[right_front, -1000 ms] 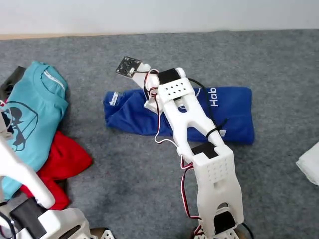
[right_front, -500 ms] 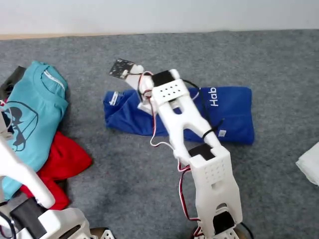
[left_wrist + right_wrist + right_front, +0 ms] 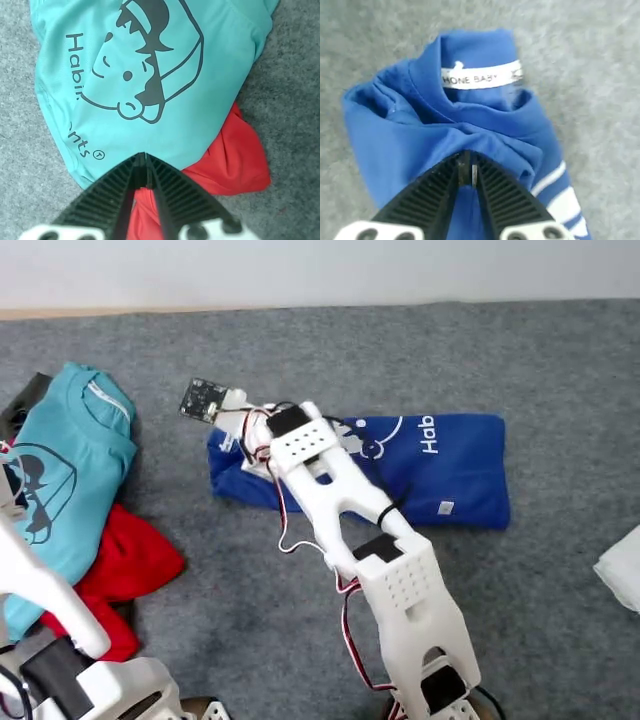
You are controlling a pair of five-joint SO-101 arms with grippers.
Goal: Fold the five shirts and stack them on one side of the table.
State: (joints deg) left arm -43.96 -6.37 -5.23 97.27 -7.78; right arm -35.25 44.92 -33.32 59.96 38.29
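Grey carpet [image 3: 230,610]; right hand [image 3: 468,167] slid toward collar [image 3: 480,77]

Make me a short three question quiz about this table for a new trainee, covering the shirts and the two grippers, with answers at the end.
1. True or false: the teal printed fabric shirt lies on top of the crumpled red fabric shirt.
2. Pick one: the right gripper is over A) the collar end of the blue fabric shirt, by its white label; B) that shirt's opposite end; C) the red shirt.
3. Fill the gap: the left gripper has its jaws ___ (open or shut).

Key: 1 true; 2 A; 3 shut.
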